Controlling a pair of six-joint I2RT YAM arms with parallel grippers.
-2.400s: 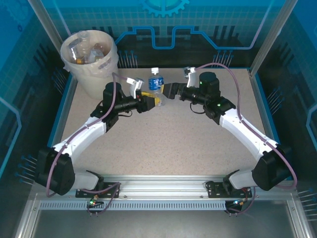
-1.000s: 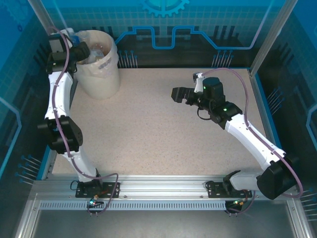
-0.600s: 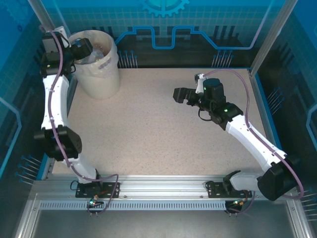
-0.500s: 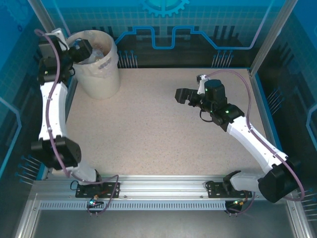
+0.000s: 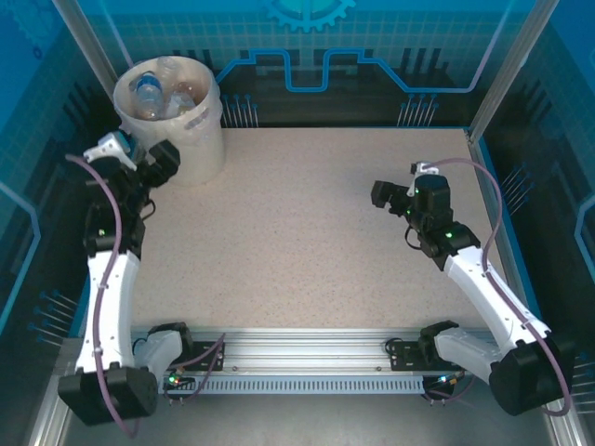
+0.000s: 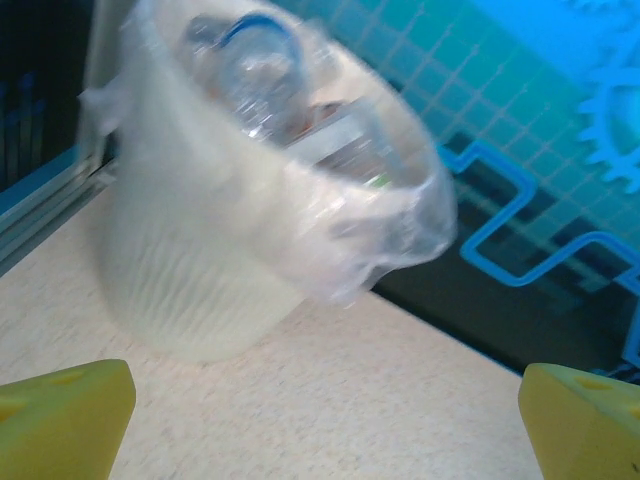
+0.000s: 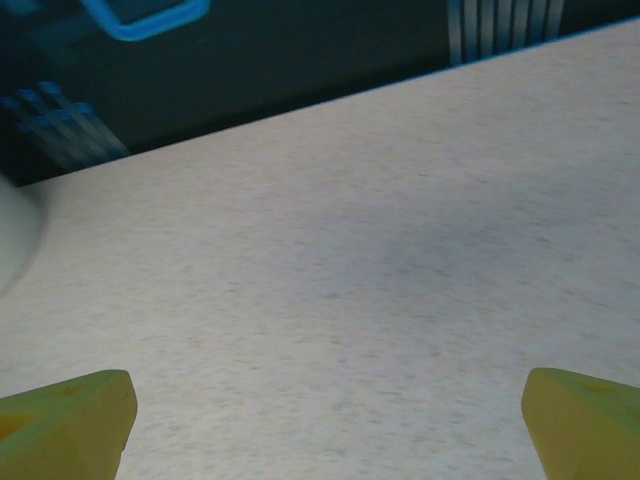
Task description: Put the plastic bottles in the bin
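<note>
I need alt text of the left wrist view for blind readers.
A cream-white plastic bin with a clear liner bag, holding clear plastic bottles, stands on a speckled beige table. Two yellow fingers sit apart in the lower corners.

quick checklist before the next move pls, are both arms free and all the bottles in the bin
1. Left gripper open and holding nothing: ok.
2. Right gripper open and holding nothing: ok.
3. Plastic bottles lying inside the bin: ok.
4. Bin upright at the table's far left corner: ok.
5. Table between the arms bare of bottles: ok.
</note>
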